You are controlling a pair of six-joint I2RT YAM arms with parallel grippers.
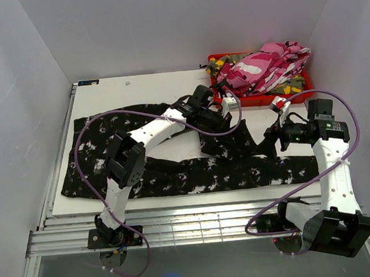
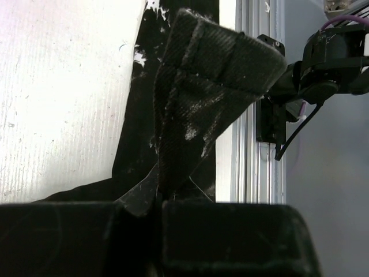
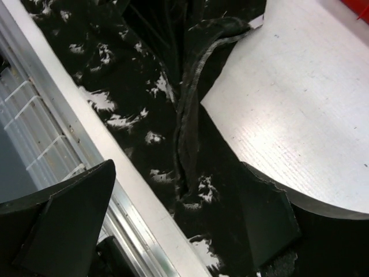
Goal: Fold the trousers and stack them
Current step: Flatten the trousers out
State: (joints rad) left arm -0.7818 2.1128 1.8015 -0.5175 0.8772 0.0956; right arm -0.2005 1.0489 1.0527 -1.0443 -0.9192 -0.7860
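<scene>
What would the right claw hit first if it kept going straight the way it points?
Probably the black trousers, at the raised seam just ahead of the open right claw. Depth is hard to judge.

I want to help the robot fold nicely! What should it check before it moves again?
1. Left gripper holds the black trousers: ok, shut on a raised fold.
2. Right gripper ready: ok, open over the cloth, holding nothing.
3. Legs together: not ok, they lie spread apart.
4. Cloth flat: not ok, bunched between the arms.
5. Pink trousers out of the way: ok, piled in the red bin.
</scene>
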